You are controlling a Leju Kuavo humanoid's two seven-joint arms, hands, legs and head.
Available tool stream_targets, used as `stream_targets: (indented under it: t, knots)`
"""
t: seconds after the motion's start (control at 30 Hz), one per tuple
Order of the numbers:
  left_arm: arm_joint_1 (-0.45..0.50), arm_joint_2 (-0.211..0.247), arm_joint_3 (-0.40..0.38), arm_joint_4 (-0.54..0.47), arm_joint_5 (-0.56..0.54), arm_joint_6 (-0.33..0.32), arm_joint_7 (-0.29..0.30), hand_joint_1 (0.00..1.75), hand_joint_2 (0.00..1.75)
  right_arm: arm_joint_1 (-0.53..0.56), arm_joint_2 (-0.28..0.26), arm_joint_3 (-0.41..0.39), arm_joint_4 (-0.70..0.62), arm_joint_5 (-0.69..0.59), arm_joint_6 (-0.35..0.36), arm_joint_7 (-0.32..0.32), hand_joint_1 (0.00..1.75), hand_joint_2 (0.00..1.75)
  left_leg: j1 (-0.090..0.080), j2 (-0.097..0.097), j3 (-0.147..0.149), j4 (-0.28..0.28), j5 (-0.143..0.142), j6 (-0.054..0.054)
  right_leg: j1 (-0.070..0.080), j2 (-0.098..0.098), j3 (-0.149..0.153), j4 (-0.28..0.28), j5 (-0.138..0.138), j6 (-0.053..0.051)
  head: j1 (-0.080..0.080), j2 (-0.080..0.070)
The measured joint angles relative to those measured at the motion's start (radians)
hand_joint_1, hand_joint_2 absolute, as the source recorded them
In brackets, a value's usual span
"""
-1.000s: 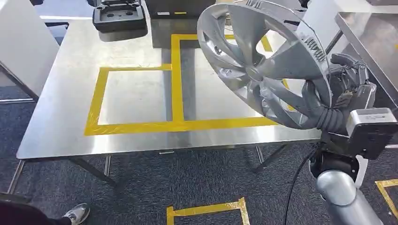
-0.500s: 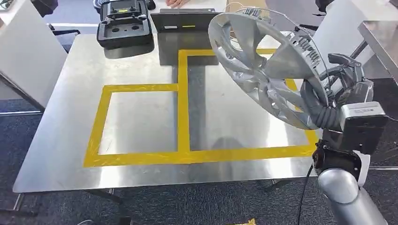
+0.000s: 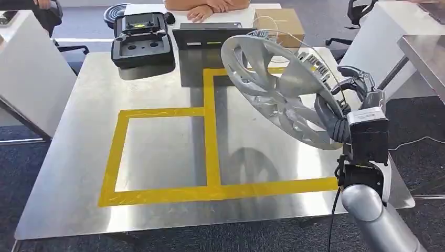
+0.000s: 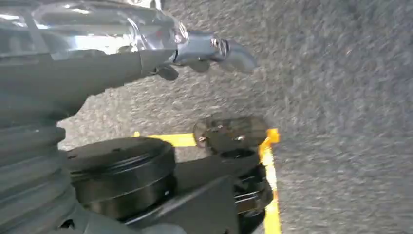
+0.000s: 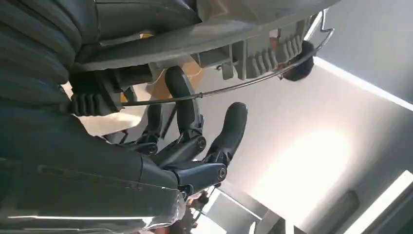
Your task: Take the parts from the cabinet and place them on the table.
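Right hand grips hubcap by rim above worktop; light, stiff plastic, clips fragile. Left hand state unclear.

Right hand: dark fingers curled behind hubcap rim. Hubcap: grey underside, plastic clips, wire retaining ring at edge.

The big silver wheel cover has curved spokes. It is tilted up in the air over the right yellow box on the shiny table, held at its rim.
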Motion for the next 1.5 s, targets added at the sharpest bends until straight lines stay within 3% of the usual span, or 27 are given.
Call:
stream_targets:
  t: [0.03, 0.07, 0.17, 0.2, 0.23, 0.27, 0.33, 0.37, 0.47, 0.53, 0.6, 0.67, 0.7, 0.73, 0.77, 0.83, 0.87, 0.93, 1.0, 1.1, 1.13, 1.23, 1.27, 1.5]
  knots:
    - [-0.004, 0.0, 0.0, 0.0, 0.0, 0.001, -0.003, 0.0, 1.75, -0.007, 0.001, 0.003, 0.0, 0.002, 0.002, 0.0, 1.75, 1.75, 0.004, -0.002, 0.001, -0.003, 0.001, 0.006, -0.002, 0.0, 0.0, 0.015, -0.013, 0.006, 0.002, 0.0]
    - [-0.006, -0.001, -0.001, 0.0, 0.0, 0.002, -0.004, 0.0, 1.75, -0.014, 0.0, 0.006, 0.0, 0.004, 0.003, 0.0, 1.75, 1.75, 0.005, -0.001, 0.001, -0.003, 0.0, 0.012, -0.003, 0.0, -0.025, 0.067, -0.046, 0.011, 0.008, 0.0]
    - [-0.004, -0.004, -0.008, 0.0, 0.002, 0.006, -0.006, 0.0, 1.75, -0.017, 0.002, 0.017, 0.003, 0.013, 0.006, 0.0, 1.75, 1.75, 0.004, 0.0, 0.0, -0.002, -0.001, 0.016, -0.003, 0.0, -0.145, 0.303, -0.147, 0.019, 0.027, 0.0]
    - [-0.003, -0.006, -0.008, 0.0, 0.003, 0.006, -0.006, 0.0, 1.75, -0.017, 0.002, 0.02, 0.005, 0.013, 0.008, 0.0, 1.75, 1.75, 0.004, 0.0, 0.0, -0.002, -0.002, 0.017, -0.003, 0.001, -0.166, 0.334, -0.144, 0.02, 0.029, 0.0]
    - [-0.003, -0.006, -0.008, 0.0, 0.005, 0.006, -0.006, 0.0, 1.75, -0.017, 0.003, 0.024, 0.009, 0.013, 0.01, 0.002, 1.75, 1.75, 0.004, 0.0, 0.002, -0.001, -0.003, 0.016, -0.003, 0.0, -0.165, 0.316, -0.114, 0.018, 0.032, 0.0]
    - [-0.003, -0.008, -0.008, 0.0, 0.005, 0.006, -0.007, 0.0, 1.75, -0.019, 0.005, 0.026, 0.012, 0.014, 0.011, 0.002, 1.75, 1.75, 0.005, 0.0, 0.005, -0.001, -0.005, 0.015, -0.003, 0.0, -0.149, 0.263, -0.067, 0.015, 0.034, 0.0]
    - [-0.004, -0.01, -0.008, 0.0, 0.005, 0.006, -0.009, 0.0, 1.75, -0.024, 0.006, 0.031, 0.014, 0.014, 0.011, 0.002, 1.75, 1.75, 0.005, 0.001, 0.013, -0.001, -0.009, 0.008, -0.003, 0.0, -0.092, 0.087, 0.05, 0.008, 0.04, 0.0]
    - [-0.004, -0.011, -0.008, 0.0, 0.005, 0.006, -0.009, 0.0, 1.75, -0.025, 0.007, 0.032, 0.016, 0.015, 0.011, 0.002, 1.75, 1.75, 0.0, 0.003, 0.01, -0.002, -0.01, 0.004, 0.002, 0.004, -0.076, 0.059, 0.049, 0.006, 0.039, 0.0]
    - [-0.003, -0.012, -0.008, 0.0, 0.005, 0.006, -0.009, 0.0, 1.75, -0.028, 0.007, 0.04, 0.018, 0.015, 0.012, 0.002, 1.75, 1.75, 0.0, 0.009, 0.0, 0.0, -0.006, -0.011, 0.007, 0.002, -0.08, 0.041, 0.038, -0.011, 0.043, 0.0]
    - [-0.004, -0.012, -0.009, 0.0, 0.005, 0.006, -0.009, 0.0, 1.75, -0.027, 0.008, 0.045, 0.02, 0.016, 0.012, 0.002, 1.75, 1.75, 0.003, 0.008, -0.002, 0.007, -0.02, -0.025, 0.001, -0.001, -0.076, 0.029, 0.045, -0.021, 0.037, 0.0]
    - [-0.005, -0.012, -0.009, 0.0, 0.005, 0.006, -0.009, 0.0, 1.75, -0.029, 0.008, 0.045, 0.02, 0.017, 0.013, 0.002, 1.75, 1.75, 0.003, -0.004, -0.042, 0.095, -0.077, -0.026, 0.005, -0.001, -0.076, 0.029, 0.045, -0.03, 0.022, 0.0]
    - [-0.003, -0.012, -0.009, 0.0, 0.005, 0.006, -0.009, 0.0, 1.75, -0.028, 0.01, 0.047, 0.021, 0.017, 0.013, 0.002, 1.75, 1.75, 0.002, -0.011, -0.124, 0.26, -0.142, -0.024, 0.012, -0.002, -0.076, 0.03, 0.042, -0.036, 0.005, 0.0]
    - [-0.002, -0.012, -0.009, 0.0, 0.005, 0.006, -0.009, 0.0, 1.75, -0.028, 0.011, 0.047, 0.024, 0.017, 0.013, 0.002, 1.75, 1.75, 0.001, -0.011, -0.15, 0.303, -0.147, -0.023, 0.017, -0.002, -0.076, 0.032, 0.041, -0.038, -0.001, 0.0]
    - [-0.002, -0.012, -0.009, 0.0, 0.005, 0.006, -0.009, 0.0, 1.75, -0.028, 0.011, 0.048, 0.026, 0.019, 0.015, 0.003, 1.75, 1.75, 0.0, -0.01, -0.153, 0.298, -0.129, -0.019, 0.021, -0.002, -0.075, 0.035, 0.039, -0.041, -0.005, 0.0]
    - [-0.002, -0.012, -0.009, 0.0, 0.006, 0.006, -0.009, 0.0, 1.75, -0.029, 0.013, 0.048, 0.027, 0.025, 0.019, 0.008, 1.75, 1.75, -0.003, -0.01, -0.137, 0.257, -0.09, -0.013, 0.025, -0.002, -0.074, 0.037, 0.036, -0.043, -0.008, 0.0]
    - [-0.002, -0.012, -0.009, 0.0, 0.008, 0.004, -0.009, 0.0, 1.75, -0.033, 0.014, 0.052, 0.027, 0.035, 0.032, 0.03, 1.75, 1.75, -0.011, -0.011, -0.066, 0.106, 0.004, 0.007, 0.031, 0.0, -0.066, 0.041, 0.028, -0.044, -0.014, 0.0]
    - [-0.003, -0.011, -0.009, 0.0, 0.011, 0.003, -0.009, 0.0, 1.75, -0.037, 0.015, 0.056, 0.029, 0.05, 0.04, 0.053, 1.75, 1.75, -0.016, -0.011, -0.042, 0.062, 0.007, 0.025, 0.03, 0.0, -0.066, 0.042, 0.023, -0.043, -0.012, 0.0]
    - [-0.003, -0.012, -0.009, 0.0, 0.011, 0.002, -0.01, 0.0, 1.75, -0.054, 0.015, 0.063, 0.035, 0.124, 0.061, 0.127, 1.75, 1.75, -0.018, -0.01, -0.028, 0.033, -0.001, 0.018, 0.032, 0.002, -0.076, 0.05, 0.021, -0.034, -0.014, 0.0]
    - [-0.001, -0.013, -0.009, 0.0, 0.011, 0.0, -0.007, 0.0, 1.75, -0.073, 0.013, 0.075, 0.045, 0.311, 0.108, 0.227, 1.75, 1.75, -0.019, -0.011, -0.028, 0.024, -0.007, 0.009, 0.03, 0.0, -0.079, 0.056, 0.016, -0.032, -0.011, 0.0]
    - [-0.001, -0.019, -0.011, 0.0, 0.003, -0.004, 0.002, 0.0, 1.75, -0.126, 0.005, 0.107, 0.061, 0.558, 0.245, 0.314, 1.75, 1.75, -0.024, -0.009, -0.029, 0.024, -0.007, 0.011, 0.026, -0.001, -0.078, 0.054, 0.016, -0.032, -0.006, 0.0]
    - [-0.003, -0.021, -0.013, 0.0, -0.002, -0.006, 0.008, 0.0, 1.75, -0.164, 0.004, 0.126, 0.078, 0.626, 0.327, 0.335, 1.75, 1.75, -0.025, -0.004, -0.028, 0.024, -0.008, 0.012, 0.025, 0.002, -0.079, 0.053, 0.016, -0.032, -0.004, 0.0]
    - [-0.014, -0.027, -0.018, 0.0, -0.015, -0.014, 0.014, 0.0, 1.75, -0.265, 0.004, 0.193, 0.159, 0.723, 0.512, 0.352, 1.75, 1.75, -0.025, 0.005, -0.027, 0.024, -0.01, 0.015, 0.025, 0.007, -0.078, 0.049, 0.019, -0.028, -0.003, 0.0]
    - [-0.018, -0.029, -0.021, 0.0, -0.021, -0.015, 0.014, 0.0, 1.75, -0.29, 0.004, 0.213, 0.189, 0.735, 0.533, 0.349, 1.75, 1.75, -0.025, 0.006, -0.028, 0.024, -0.01, 0.017, 0.025, 0.007, -0.077, 0.048, 0.019, -0.027, -0.003, 0.0]
    - [-0.022, -0.039, -0.039, 0.0, -0.037, -0.02, 0.02, 0.0, 1.75, -0.384, 0.009, 0.343, 0.442, 0.76, 0.557, 0.313, 1.75, 1.75, -0.025, 0.006, -0.026, 0.024, -0.008, 0.019, 0.025, 0.007, -0.075, 0.045, 0.023, -0.021, -0.001, 0.0]
